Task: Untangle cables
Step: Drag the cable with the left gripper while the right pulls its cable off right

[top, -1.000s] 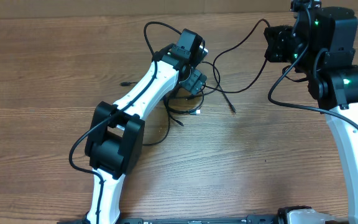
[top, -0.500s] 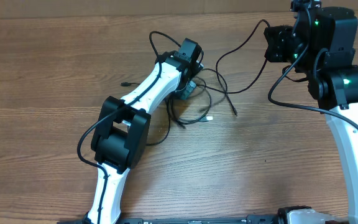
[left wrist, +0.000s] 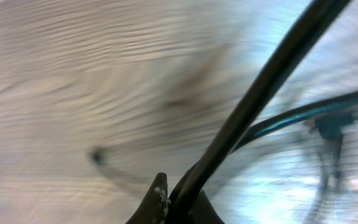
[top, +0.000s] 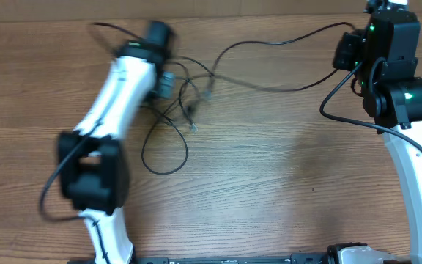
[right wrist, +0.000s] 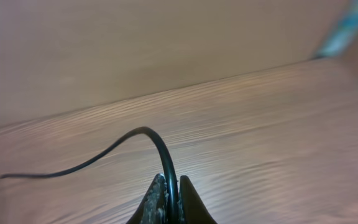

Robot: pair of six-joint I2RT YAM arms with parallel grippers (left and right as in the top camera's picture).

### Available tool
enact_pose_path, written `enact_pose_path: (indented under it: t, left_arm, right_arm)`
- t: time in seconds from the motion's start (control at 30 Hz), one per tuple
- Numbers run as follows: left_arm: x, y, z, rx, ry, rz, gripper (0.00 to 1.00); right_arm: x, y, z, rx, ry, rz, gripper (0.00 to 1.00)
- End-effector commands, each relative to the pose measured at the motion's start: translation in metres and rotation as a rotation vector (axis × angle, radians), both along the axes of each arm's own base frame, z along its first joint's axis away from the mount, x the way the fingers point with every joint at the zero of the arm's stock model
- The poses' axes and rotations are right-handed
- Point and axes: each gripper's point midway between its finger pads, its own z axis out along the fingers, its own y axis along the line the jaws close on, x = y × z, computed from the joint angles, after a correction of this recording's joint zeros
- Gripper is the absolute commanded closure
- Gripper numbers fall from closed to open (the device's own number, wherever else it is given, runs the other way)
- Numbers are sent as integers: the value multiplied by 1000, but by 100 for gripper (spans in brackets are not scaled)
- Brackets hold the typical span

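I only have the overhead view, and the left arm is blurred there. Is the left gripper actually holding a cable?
Observer: Yes. The left wrist view shows the left gripper shut on a black cable that runs up and right out of it.
Operator: And the right one?
Observer: The right gripper is shut on a thin black cable that arcs up, then left down to the table.
Operator: Any plug near the left gripper?
Observer: A bluish cable lies to its right; a plug is too blurred to tell.

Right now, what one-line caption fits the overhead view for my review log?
Left tool and right tool each shut on the cables, a strand spanning the wooden table between them.
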Motion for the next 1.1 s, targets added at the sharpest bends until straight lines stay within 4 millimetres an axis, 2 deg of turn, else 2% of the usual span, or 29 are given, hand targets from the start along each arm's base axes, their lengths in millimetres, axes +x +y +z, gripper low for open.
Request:
enact_pose_path:
  t: [0.0, 0.2, 0.33, 0.4, 0.5, 0.57, 0.63, 0.8, 0.93, 1.07]
  left_arm:
    - [-11, 25, 40, -152, -49, 116, 93]
    - [-29, 43, 43, -228, 15, 161, 96]
    - [-40, 53, 40, -181, 51, 198, 96]
    - [-44, 57, 40, -163, 63, 210, 96]
    - [-52, 80, 42, -50, 57, 337, 96]
    - [-61, 101, 46, 59, 43, 450, 96]
    - [-70, 113, 51, 126, 30, 545, 96]
    - [-73, 111, 49, 100, 23, 616, 96]
    - [-73, 109, 48, 80, 19, 651, 96]
    - [-73, 104, 47, 53, 24, 656, 96]
  right_arm:
    - [-14, -42, 32, -123, -74, -219, 96]
    - [-14, -44, 33, -130, -75, -231, 96]
    - [-23, -65, 44, -185, -109, -366, 96]
    - [-23, -66, 49, -182, -129, -373, 96]
    - [-25, -70, 52, -190, -136, -388, 96]
    - [-25, -77, 57, -190, -157, -415, 96]
    - [-26, -87, 65, -182, -187, -441, 96]
    - [-29, -113, 108, -135, -312, -485, 96]
    - [-42, -134, 149, -117, -413, -531, 96]
    - [-55, -153, 173, -119, -476, -585, 96]
